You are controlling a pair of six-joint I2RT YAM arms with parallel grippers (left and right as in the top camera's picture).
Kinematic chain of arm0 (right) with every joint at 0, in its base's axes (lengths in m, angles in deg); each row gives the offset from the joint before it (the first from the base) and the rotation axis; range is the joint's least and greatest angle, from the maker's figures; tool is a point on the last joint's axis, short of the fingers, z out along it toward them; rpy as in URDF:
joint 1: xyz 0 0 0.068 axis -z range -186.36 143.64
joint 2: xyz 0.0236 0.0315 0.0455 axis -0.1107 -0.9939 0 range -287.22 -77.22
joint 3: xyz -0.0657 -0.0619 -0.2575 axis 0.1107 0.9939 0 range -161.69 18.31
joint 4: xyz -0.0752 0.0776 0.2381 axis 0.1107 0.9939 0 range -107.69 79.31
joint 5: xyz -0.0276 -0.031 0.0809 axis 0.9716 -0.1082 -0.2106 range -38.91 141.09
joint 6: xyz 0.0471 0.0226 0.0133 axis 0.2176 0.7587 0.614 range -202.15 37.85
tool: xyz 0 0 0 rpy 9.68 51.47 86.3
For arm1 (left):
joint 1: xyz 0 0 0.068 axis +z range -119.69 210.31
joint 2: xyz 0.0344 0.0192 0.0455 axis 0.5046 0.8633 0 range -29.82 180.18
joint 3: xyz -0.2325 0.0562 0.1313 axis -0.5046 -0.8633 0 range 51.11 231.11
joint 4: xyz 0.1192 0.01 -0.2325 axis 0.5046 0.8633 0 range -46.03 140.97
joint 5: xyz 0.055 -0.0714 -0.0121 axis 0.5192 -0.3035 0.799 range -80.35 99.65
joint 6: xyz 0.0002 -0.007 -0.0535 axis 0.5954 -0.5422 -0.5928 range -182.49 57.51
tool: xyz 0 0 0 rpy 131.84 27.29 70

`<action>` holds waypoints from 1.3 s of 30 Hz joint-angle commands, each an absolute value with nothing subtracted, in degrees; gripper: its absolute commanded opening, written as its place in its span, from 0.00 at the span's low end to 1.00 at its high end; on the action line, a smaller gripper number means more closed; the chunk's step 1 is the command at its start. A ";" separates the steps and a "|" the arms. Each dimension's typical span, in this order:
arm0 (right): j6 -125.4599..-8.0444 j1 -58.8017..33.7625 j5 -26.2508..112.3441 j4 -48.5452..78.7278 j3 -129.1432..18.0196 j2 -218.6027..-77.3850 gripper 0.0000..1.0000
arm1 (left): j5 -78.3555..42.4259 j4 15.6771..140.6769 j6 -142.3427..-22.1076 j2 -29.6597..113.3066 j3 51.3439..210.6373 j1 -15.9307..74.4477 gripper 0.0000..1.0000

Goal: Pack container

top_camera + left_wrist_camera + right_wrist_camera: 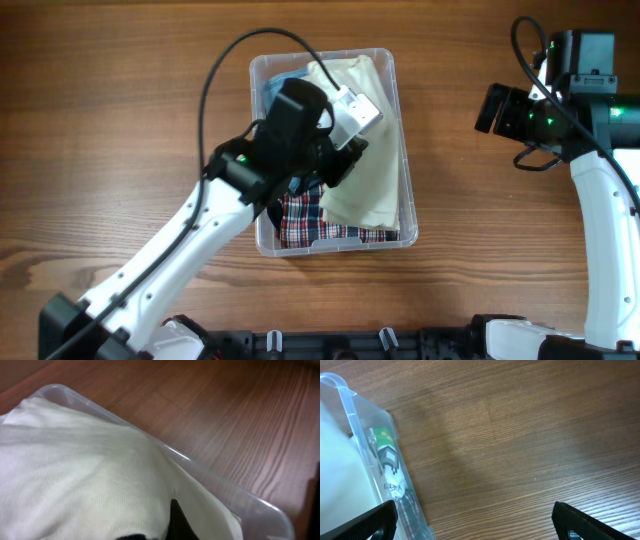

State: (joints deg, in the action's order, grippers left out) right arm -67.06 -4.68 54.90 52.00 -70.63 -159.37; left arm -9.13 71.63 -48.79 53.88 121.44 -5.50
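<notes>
The clear container stands in the middle of the wooden table. It holds a cream garment, a plaid garment and a blue garment. My left gripper is above the container. In the left wrist view its dark fingers sit close together with the cream garment bunched over them, next to the container's rim. My right gripper is open and empty above bare table to the right of the container. In the right wrist view the right gripper has the container's corner and white label at its left.
The left arm and its black cable cross the container's left half. Wooden table surrounds the container on every side. The right arm's base stands at the bottom edge, right of the middle.
</notes>
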 commanded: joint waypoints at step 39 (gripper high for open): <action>-67.15 -4.88 53.96 52.28 -70.17 -158.47 1.00 | -23.10 89.71 -89.21 104.74 135.47 3.81 0.11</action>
